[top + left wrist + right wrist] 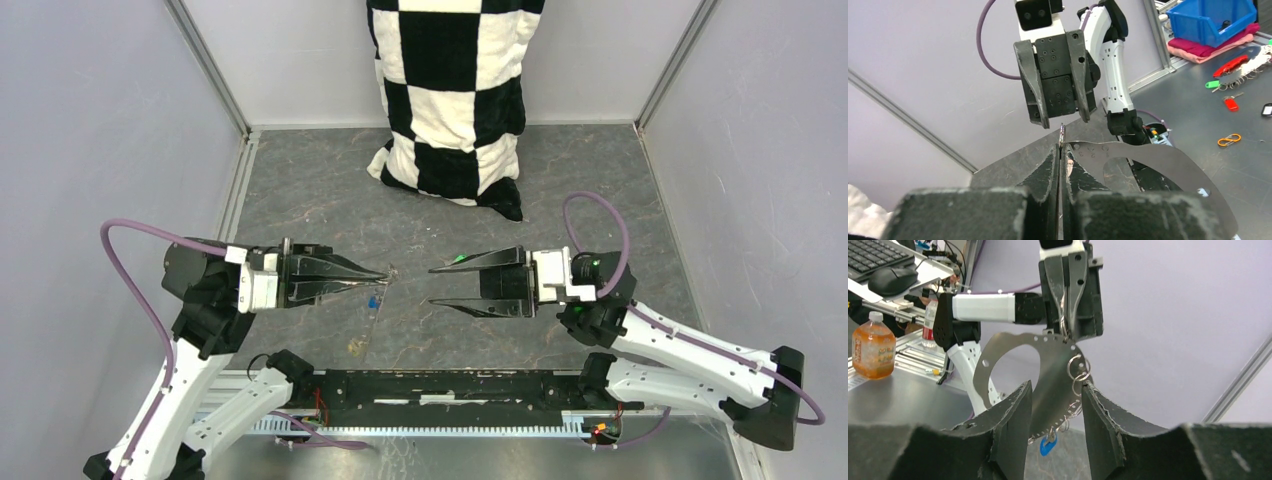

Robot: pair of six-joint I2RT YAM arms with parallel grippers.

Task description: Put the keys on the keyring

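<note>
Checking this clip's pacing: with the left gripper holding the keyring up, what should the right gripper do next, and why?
Probably ease the right gripper forward to pinch a silver ring: its jaws stand open facing the keyring, which the left gripper clamps by its edge.

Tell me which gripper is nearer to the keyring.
Left. The left gripper is shut on the keyring at its top edge, so the keyring hangs from it. The right gripper is open and faces the keyring from the opposite side, across a gap, not touching.
</note>
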